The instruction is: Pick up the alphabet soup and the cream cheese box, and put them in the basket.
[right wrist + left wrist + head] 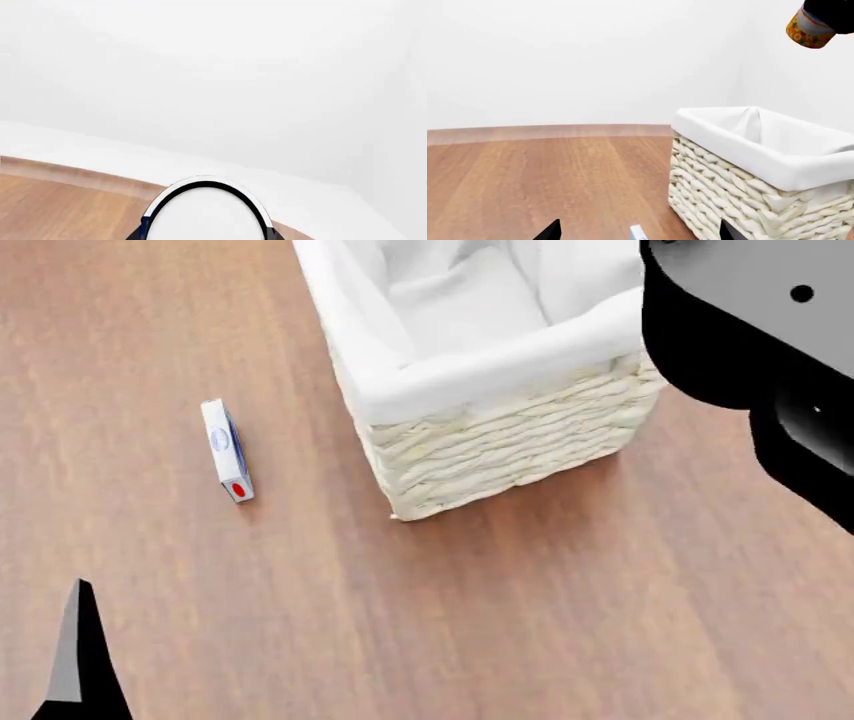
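Observation:
The alphabet soup (809, 29) hangs in the air above and beyond the basket (727, 197), with my right gripper (835, 12) shut on it. Its white top (205, 212) fills the lower middle of the right wrist view. The basket (507, 440) stands on the wooden floor and its cloth lining holds nothing that I can see. The cream cheese box (227, 450) lies on its thin side on the floor, left of the basket. A corner of the box (637, 233) shows between the wide-apart dark tips of my open left gripper (640, 235). One left fingertip (78, 660) shows low in the head view.
Wooden floor (534, 620) runs all round the basket, and a white wall (594, 60) with a pale skirting strip stands behind it. My right arm's dark body (747, 330) covers the upper right of the head view, over the basket's right corner.

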